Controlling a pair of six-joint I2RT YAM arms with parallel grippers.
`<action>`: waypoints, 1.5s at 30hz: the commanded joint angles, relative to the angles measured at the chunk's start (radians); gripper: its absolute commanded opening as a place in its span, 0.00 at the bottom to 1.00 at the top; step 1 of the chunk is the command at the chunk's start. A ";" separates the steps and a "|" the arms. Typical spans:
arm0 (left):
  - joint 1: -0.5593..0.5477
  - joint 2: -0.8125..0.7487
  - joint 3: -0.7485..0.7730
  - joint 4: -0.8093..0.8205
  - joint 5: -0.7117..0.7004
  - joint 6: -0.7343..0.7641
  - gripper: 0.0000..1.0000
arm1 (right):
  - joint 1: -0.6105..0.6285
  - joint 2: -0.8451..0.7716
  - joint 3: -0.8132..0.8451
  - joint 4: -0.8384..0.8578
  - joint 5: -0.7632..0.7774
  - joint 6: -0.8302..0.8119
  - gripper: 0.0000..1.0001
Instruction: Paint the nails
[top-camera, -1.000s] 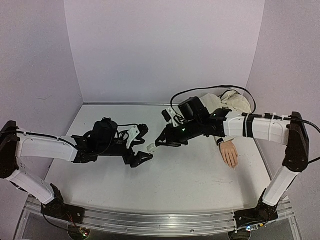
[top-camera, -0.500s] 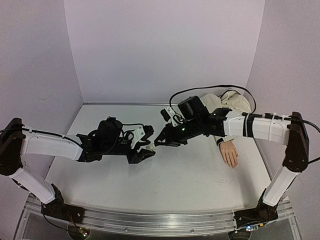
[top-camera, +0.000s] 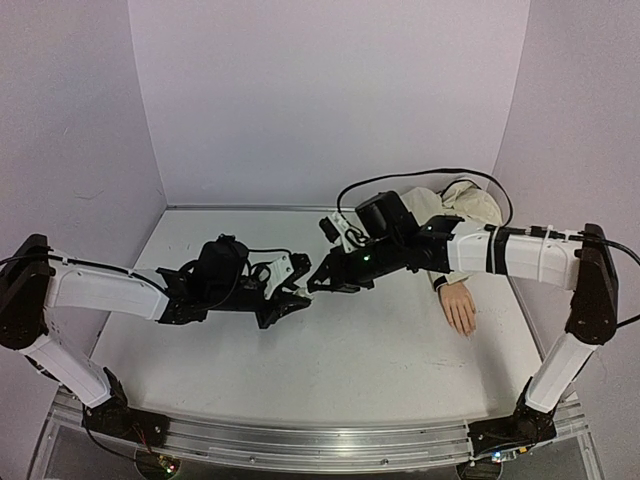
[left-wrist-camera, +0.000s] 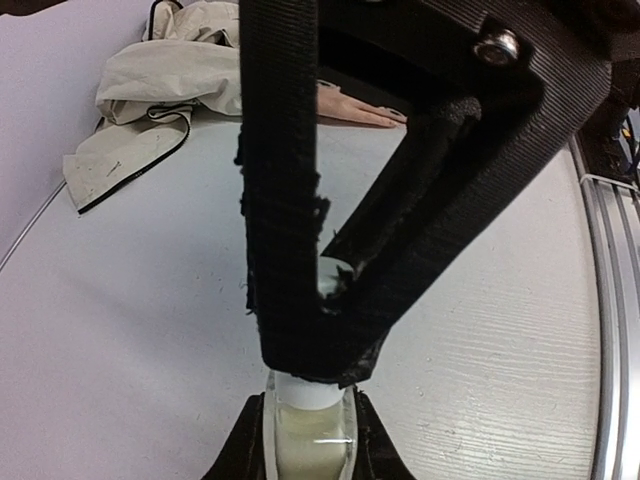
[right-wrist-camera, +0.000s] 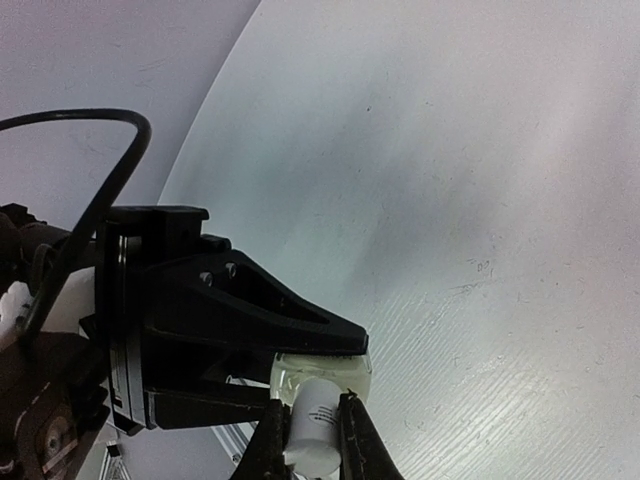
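Top view: left gripper (top-camera: 291, 297) and right gripper (top-camera: 314, 283) meet mid-counter (top-camera: 330, 370) at a small bottle (top-camera: 302, 291). The mannequin hand (top-camera: 460, 305) lies on the right, well apart from them, fingers toward the near edge. Its nails (top-camera: 466, 328) are too small to resolve. Beige sleeve (top-camera: 470, 205) bunched behind it.

Left wrist: left gripper is clamped on the bottle's pale body.

Right wrist: right gripper pinches the white cap (right-wrist-camera: 312, 425), probably seated on the bottle.

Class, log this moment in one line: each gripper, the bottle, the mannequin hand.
left gripper: shut on bottle | right gripper: shut on its cap | mannequin hand: untouched
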 joint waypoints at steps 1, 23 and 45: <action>-0.004 -0.035 0.041 0.025 0.085 -0.019 0.09 | 0.007 -0.011 0.042 0.011 -0.028 -0.060 0.00; 0.072 -0.312 -0.013 -0.006 0.158 -0.252 0.00 | 0.000 -0.183 -0.066 0.271 0.040 -0.318 0.77; 0.028 -0.260 0.033 -0.045 -0.269 -0.268 0.00 | 0.068 0.075 0.154 0.434 0.242 0.109 0.54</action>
